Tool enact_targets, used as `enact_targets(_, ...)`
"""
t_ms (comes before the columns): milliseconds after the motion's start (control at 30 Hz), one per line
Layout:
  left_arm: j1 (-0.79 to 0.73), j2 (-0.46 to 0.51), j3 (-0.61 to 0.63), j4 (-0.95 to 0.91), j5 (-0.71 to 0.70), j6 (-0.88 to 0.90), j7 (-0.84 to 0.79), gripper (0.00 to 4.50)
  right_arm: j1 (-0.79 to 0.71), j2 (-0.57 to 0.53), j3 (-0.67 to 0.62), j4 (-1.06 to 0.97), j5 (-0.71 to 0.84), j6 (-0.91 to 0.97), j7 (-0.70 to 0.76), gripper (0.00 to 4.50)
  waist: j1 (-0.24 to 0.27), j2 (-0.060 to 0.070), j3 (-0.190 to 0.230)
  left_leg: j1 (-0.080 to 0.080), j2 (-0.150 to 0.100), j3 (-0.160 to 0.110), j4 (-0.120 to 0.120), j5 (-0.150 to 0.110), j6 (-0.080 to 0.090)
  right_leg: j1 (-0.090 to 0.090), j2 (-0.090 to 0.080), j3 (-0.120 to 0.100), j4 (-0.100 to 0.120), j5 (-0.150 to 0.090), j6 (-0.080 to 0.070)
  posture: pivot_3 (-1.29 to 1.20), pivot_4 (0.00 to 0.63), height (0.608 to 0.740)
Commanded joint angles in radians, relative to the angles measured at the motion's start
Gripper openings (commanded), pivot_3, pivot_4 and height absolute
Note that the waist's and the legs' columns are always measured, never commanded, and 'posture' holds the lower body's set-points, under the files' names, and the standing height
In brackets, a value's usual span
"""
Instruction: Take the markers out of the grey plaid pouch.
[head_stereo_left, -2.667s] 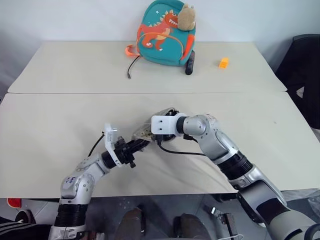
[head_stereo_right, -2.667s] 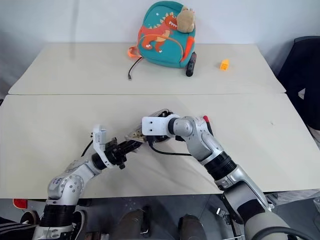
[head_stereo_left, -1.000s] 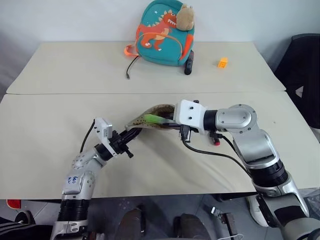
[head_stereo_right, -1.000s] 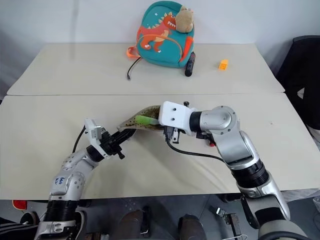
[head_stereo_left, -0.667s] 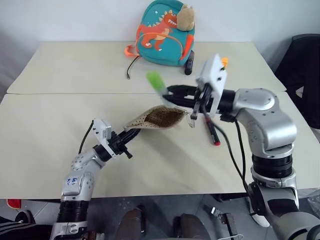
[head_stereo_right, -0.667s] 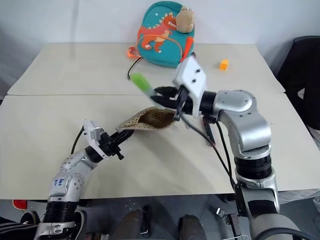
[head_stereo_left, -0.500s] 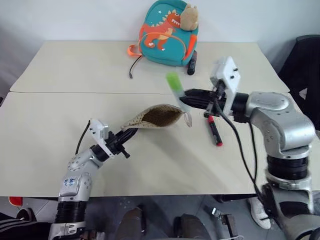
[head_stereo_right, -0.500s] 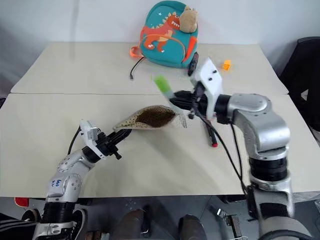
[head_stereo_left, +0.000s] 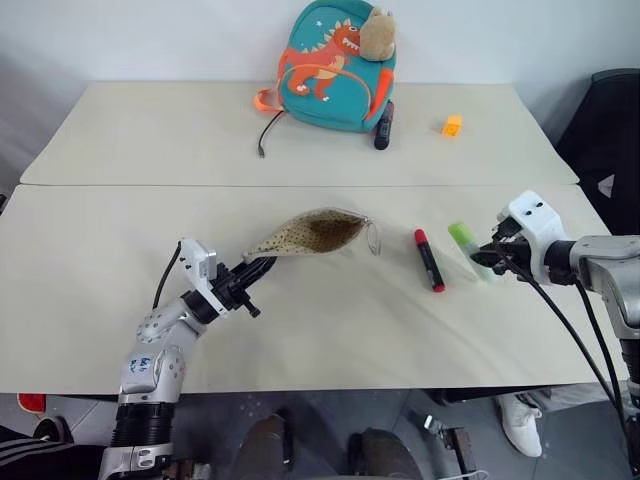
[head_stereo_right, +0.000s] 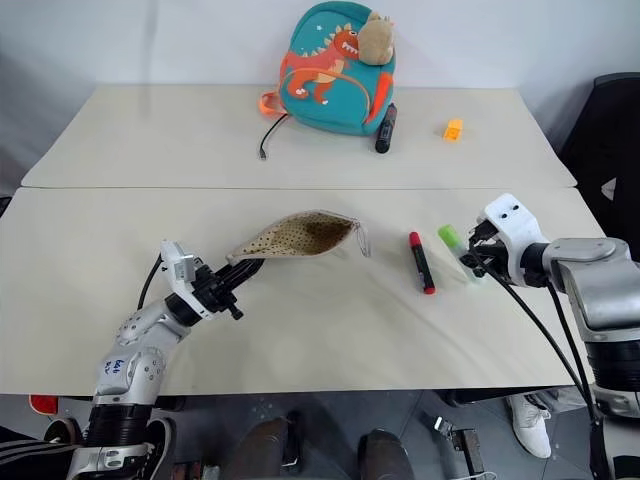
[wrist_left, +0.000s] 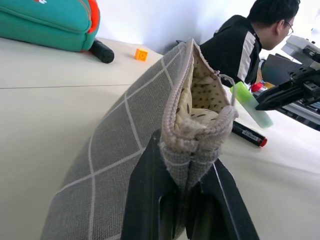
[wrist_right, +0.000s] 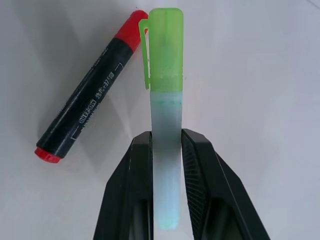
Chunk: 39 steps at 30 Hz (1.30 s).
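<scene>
The grey plaid pouch (head_stereo_left: 310, 232) hangs lifted off the table with its mouth open toward the right, showing a brownish dotted lining (wrist_left: 200, 95). My left gripper (head_stereo_left: 262, 265) is shut on the pouch's left end. A red-capped dark marker (head_stereo_left: 429, 260) lies on the table right of the pouch. Further right, my right gripper (head_stereo_left: 482, 258) is shut on a green marker (wrist_right: 165, 75), held low over the table beside the red marker (wrist_right: 90, 115). Whether the green marker touches the table I cannot tell.
A teal dinosaur backpack (head_stereo_left: 335, 65) stands at the far table's edge with a black stick (head_stereo_left: 383, 125), a small orange block (head_stereo_left: 452, 124) and a black cable (head_stereo_left: 265, 135) near it. A dark chair (head_stereo_left: 610, 110) stands at the right. A person (wrist_left: 245, 40) sits to the right of the table.
My right gripper drew the green marker out of the pouch, swung it right and brought it down beside the red marker. The left gripper kept the pouch held up.
</scene>
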Motion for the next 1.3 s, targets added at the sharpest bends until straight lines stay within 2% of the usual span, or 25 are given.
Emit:
enact_targets(33,0.004,0.004,0.010,-0.014,-0.011,-0.007,-0.005,0.00,0.015,-0.019,0.001,0.008,-0.003,-0.014,-0.009,0.47,0.001,0.000,0.000,0.000,0.000,0.000,0.000,0.000,0.000,0.000,0.000,0.000,0.000,0.000,0.000,0.00,0.150,0.740)
enact_targets(67,0.006,0.004,0.010,-0.017,-0.011,-0.006,-0.004,0.00,0.006,-0.003,-0.011,0.018,0.013,0.006,-0.014,0.47,0.002,0.000,0.000,0.000,0.000,0.000,0.000,0.000,0.000,0.000,0.000,0.000,0.000,0.000,0.000,0.00,0.150,0.740)
enact_targets(367,0.016,0.000,0.019,-0.033,-0.029,0.006,0.001,0.00,-0.053,0.020,0.007,0.088,-0.015,-0.108,-0.061,3.42,-0.001,0.000,0.000,-0.001,0.000,0.000,0.001,0.000,0.000,0.000,0.000,0.000,-0.001,0.000,0.000,0.00,0.150,0.740)
enact_targets(500,0.009,0.000,0.049,-0.039,-0.070,0.041,0.020,0.00,-0.126,0.071,-0.029,0.102,0.007,-0.209,-0.087,3.42,-0.003,0.000,0.000,-0.001,0.000,0.000,0.001,0.000,0.000,-0.001,0.000,0.000,0.000,0.000,0.000,0.00,0.150,0.740)
enact_targets(633,0.014,0.004,0.084,-0.048,-0.120,0.090,0.040,0.00,-0.144,0.178,-0.086,0.058,0.083,-0.271,-0.098,3.42,-0.001,0.000,0.000,-0.001,0.000,0.000,0.001,0.000,0.000,0.000,0.001,0.000,0.000,0.000,0.000,0.00,0.150,0.740)
enact_targets(900,-0.004,0.041,0.269,-0.073,-0.415,0.338,0.160,0.00,-0.030,0.367,-0.039,-0.175,0.165,-0.276,-0.144,3.42,-0.001,0.000,0.000,-0.002,0.000,-0.003,0.002,0.000,0.000,-0.001,0.000,-0.001,0.004,0.001,0.000,0.00,0.150,0.740)
enact_targets(1033,0.021,0.104,0.347,-0.045,-0.543,0.504,0.237,0.00,0.005,0.385,-0.006,-0.184,0.140,-0.304,-0.162,3.42,-0.002,0.000,0.000,-0.002,0.000,-0.003,0.003,0.000,0.000,-0.001,0.000,-0.001,0.004,0.001,0.000,0.00,0.150,0.740)
enact_targets(1233,0.017,0.144,0.430,-0.017,-0.638,0.578,0.290,0.00,0.008,0.374,0.020,-0.173,0.142,-0.319,-0.146,3.42,-0.002,0.000,0.000,-0.002,0.000,-0.003,0.003,0.000,0.000,-0.002,0.000,0.000,0.004,0.001,0.000,0.00,0.150,0.740)
enact_targets(1300,0.003,0.145,0.458,0.020,-0.721,0.646,0.354,0.00,0.010,0.367,0.030,-0.173,0.146,-0.317,-0.134,3.42,-0.001,0.000,0.000,-0.002,0.000,-0.003,0.003,0.000,0.000,-0.002,0.000,0.000,0.004,0.001,0.000,0.00,0.150,0.740)
